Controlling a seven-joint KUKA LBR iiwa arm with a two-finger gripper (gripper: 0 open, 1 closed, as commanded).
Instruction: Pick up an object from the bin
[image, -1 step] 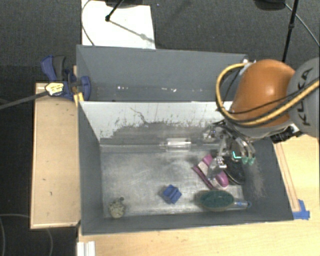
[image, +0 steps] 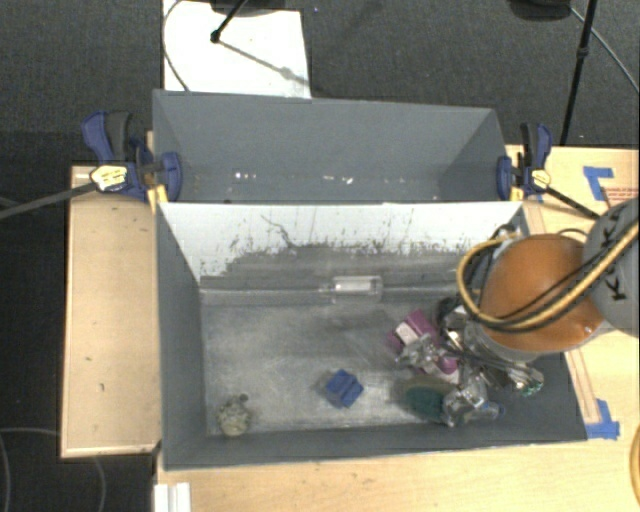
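A purple-and-white thing (image: 414, 330) and a dark green lump (image: 424, 402) lay at the bin's (image: 260, 335) right front, beside the gripper (image: 458, 385), whose state could not be told; a blue block (image: 342, 388) and a greyish scrap (image: 234, 416) lay further left.

Cut off by right edge: arm (image: 618, 255). Partly covered by gripper (image: 464, 400): purple-and-white thing (image: 412, 328), dark green thing (image: 424, 402). Too small to be identified: grey lump (image: 234, 415) at front left.
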